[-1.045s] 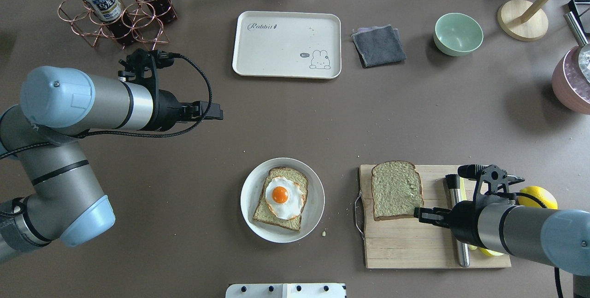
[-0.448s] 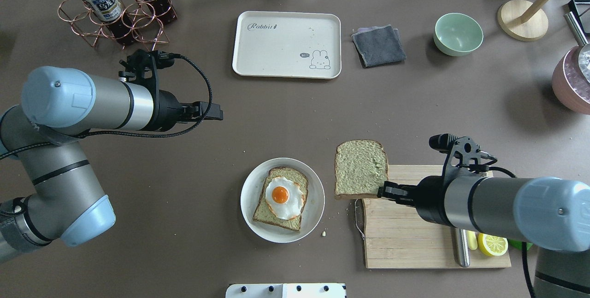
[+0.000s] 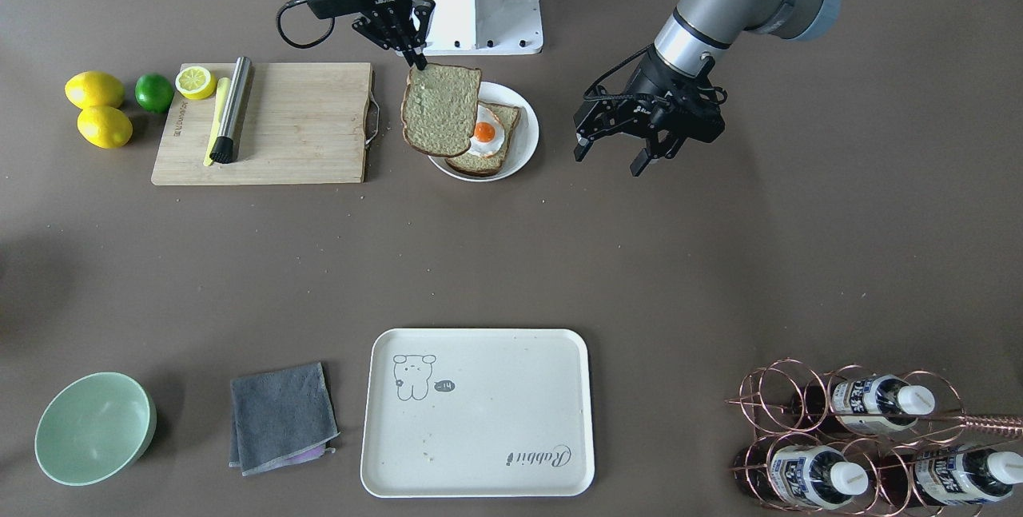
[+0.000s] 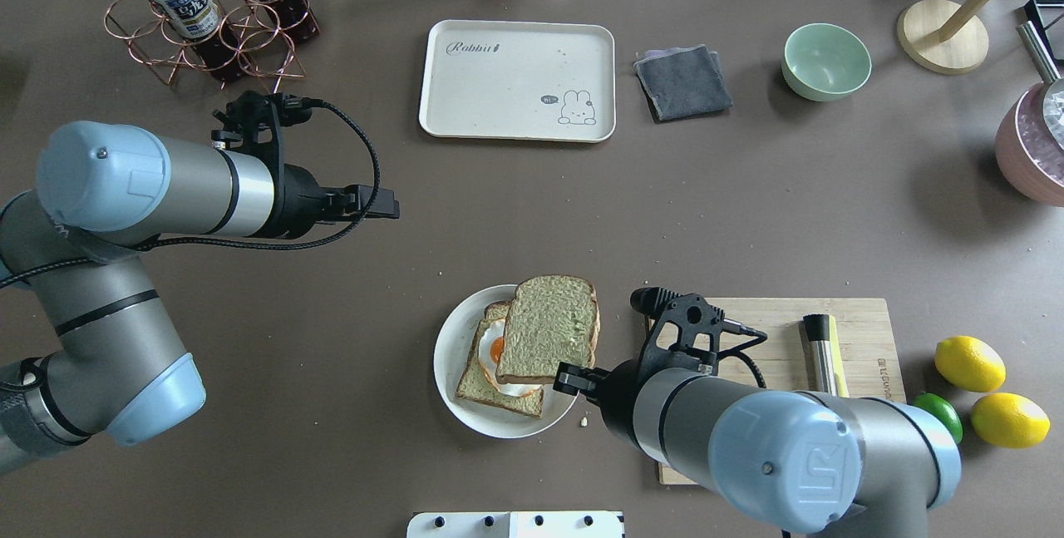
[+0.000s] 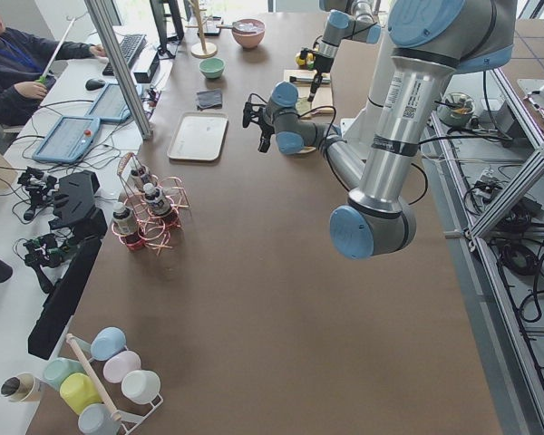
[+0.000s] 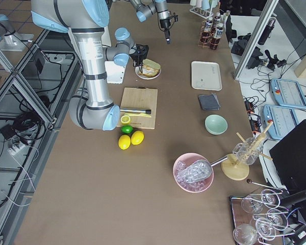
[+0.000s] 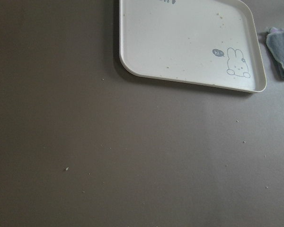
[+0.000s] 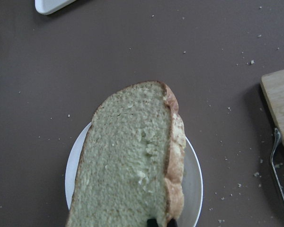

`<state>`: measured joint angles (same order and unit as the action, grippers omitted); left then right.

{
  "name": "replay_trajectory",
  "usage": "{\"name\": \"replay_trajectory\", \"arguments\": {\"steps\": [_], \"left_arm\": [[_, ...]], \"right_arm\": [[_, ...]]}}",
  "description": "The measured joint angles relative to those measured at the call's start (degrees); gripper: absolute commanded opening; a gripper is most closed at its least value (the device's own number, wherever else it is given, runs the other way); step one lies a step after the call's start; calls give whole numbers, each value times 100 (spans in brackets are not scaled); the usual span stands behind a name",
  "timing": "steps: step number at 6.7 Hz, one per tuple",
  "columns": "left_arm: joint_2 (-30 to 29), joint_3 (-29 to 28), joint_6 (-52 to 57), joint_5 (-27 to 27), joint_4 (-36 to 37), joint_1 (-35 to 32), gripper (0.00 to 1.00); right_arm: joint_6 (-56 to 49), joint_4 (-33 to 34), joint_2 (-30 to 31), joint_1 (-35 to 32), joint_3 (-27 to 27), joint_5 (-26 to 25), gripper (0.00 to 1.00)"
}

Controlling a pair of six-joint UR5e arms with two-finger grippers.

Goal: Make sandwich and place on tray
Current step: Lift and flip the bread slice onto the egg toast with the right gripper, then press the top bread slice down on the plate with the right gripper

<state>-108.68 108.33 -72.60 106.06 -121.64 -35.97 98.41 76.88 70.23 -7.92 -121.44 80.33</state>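
Observation:
My right gripper is shut on the corner of a bread slice and holds it tilted above the white plate. The slice partly covers the second slice on the plate, which has the fried egg on top. The held slice takes up the lower middle of the right wrist view and shows in the front view under the gripper. My left gripper is open and empty, hovering left of the plate. The cream tray lies bare at the far side and shows in the left wrist view.
The wooden cutting board with a steel tool lies right of the plate, with lemons and a lime beside it. A grey cloth and green bowl sit right of the tray. A bottle rack is far left.
My right gripper has lifted the bread slice off the cutting board and carried it left to above the plate. The left arm has not moved.

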Motion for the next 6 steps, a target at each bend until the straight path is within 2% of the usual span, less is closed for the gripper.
{"name": "replay_trajectory", "arguments": {"steps": [2,6], "left_arm": [[-4,13,-6,3,0,-1,98],[-37,10,-9,-6,-3,2,98]], "right_arm": [[223,26,-341,270,472,-366,0],[344,32,-609,388,758,-582,0]]}}
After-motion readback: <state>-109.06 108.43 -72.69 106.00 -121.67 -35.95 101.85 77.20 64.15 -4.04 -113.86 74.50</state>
